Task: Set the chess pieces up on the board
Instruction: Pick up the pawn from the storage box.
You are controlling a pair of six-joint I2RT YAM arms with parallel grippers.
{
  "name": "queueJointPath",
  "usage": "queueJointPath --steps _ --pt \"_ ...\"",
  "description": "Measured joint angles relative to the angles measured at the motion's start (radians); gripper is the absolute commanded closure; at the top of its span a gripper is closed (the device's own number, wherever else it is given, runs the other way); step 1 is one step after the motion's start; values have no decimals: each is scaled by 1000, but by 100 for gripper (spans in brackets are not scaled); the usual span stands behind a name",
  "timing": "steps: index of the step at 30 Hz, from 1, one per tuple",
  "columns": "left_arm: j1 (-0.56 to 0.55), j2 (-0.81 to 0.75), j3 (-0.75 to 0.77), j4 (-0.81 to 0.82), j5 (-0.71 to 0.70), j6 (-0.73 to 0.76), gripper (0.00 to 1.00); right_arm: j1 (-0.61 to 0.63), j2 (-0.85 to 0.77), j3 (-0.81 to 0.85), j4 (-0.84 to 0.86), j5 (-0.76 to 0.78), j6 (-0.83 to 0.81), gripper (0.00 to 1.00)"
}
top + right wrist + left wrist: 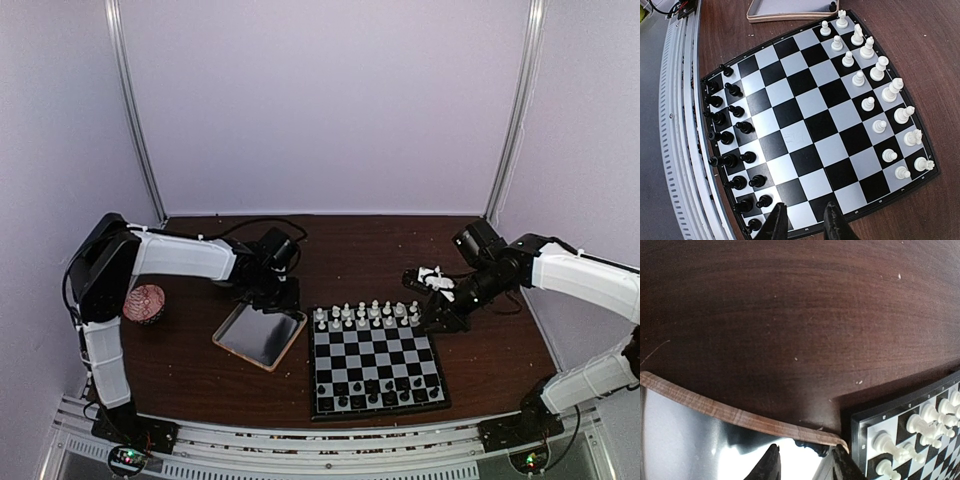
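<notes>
Left gripper (pixel 805 456) hung over tray (pixel 740 415) corner, jaws parted and empty, lined up on the lone black piece (pixel 812 446) lying there, probably to fetch it. Right gripper (pixel 804 220), parted and empty, hovered over board (pixel 805 135) edge, clear of the rows. White pieces (pixel 875 100) and black pieces (pixel 735 130) stood along opposite sides.

white chess pieces (pixel 868 103) 16 | black chess pieces (pixel 744 127) about 16 | board (pixel 805 135) 1 | tray (pixel 790 6) 1

Lab test enclosure: plain pale walls (pixel 320 100), aluminium corner posts (pixel 135 110), slotted metal rail (pixel 300 437) along a dark wooden table (pixel 370 250).
</notes>
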Motion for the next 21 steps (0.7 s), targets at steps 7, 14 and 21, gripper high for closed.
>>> queueJointPath --steps 7,14,21 --pt "2 45 44 -18 21 -5 69 -2 0 -2 0 -1 -2 73" --pt "2 56 47 -45 32 -3 70 -6 8 -5 0 -2 -11 73" --pt "2 63 58 -84 37 6 70 -6 21 -5 -1 -3 -23 73"
